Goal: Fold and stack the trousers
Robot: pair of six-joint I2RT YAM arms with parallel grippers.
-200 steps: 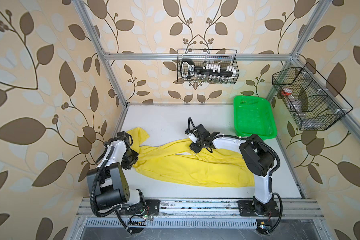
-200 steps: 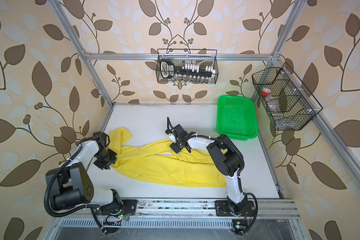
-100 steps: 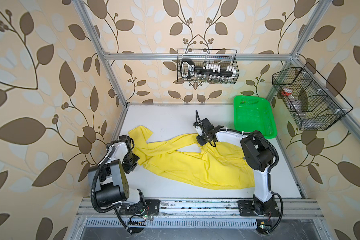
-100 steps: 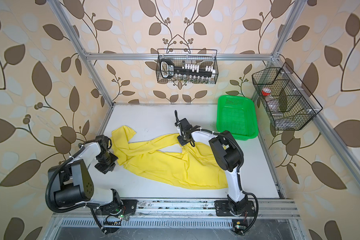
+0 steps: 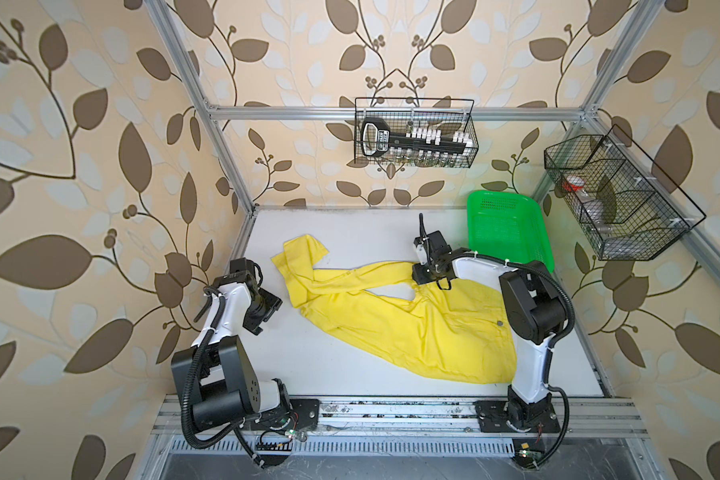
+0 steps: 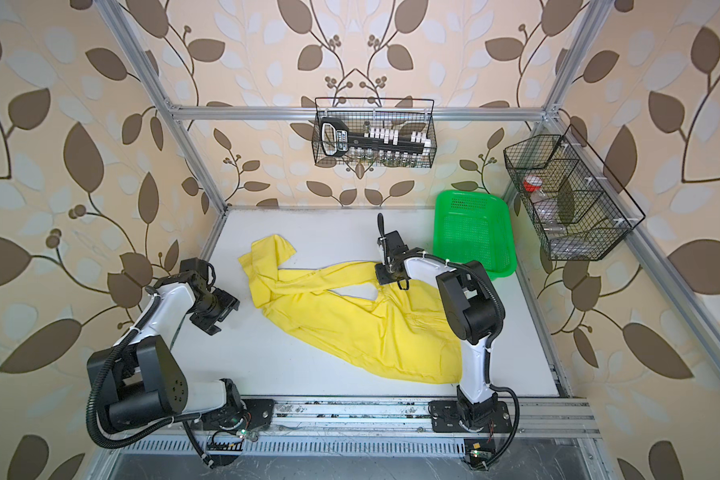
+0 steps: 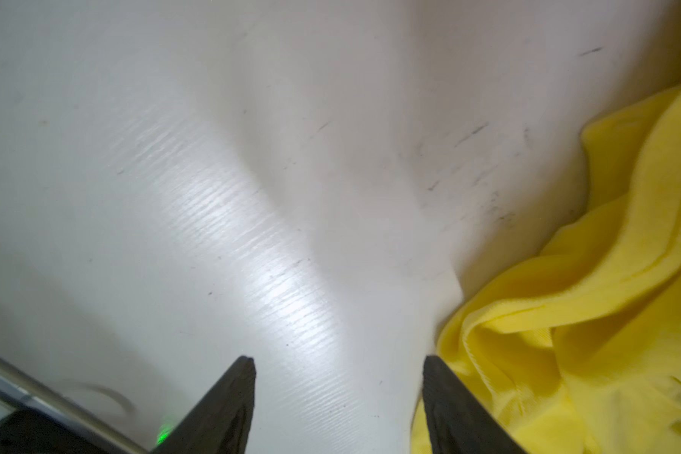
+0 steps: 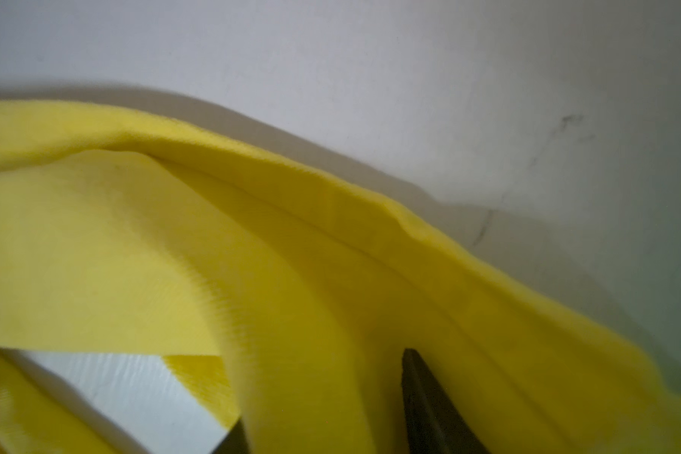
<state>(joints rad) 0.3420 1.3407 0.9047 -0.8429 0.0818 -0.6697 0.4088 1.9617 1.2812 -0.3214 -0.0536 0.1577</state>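
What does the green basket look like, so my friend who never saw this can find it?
Find the white table and go to its far right corner, below the black wire rack on the right wall. The green basket sits there. It alone is bright green plastic full of little holes; the trousers are yellow cloth.

Bright, even light falls from above; both top views are sharp, bowed at their edges. In my left wrist view a white glare streak crosses the counter (image 7: 276,283) beside the blurred trousers (image 7: 606,314). My right wrist view is dimmer, soft; the trousers shadow the counter.
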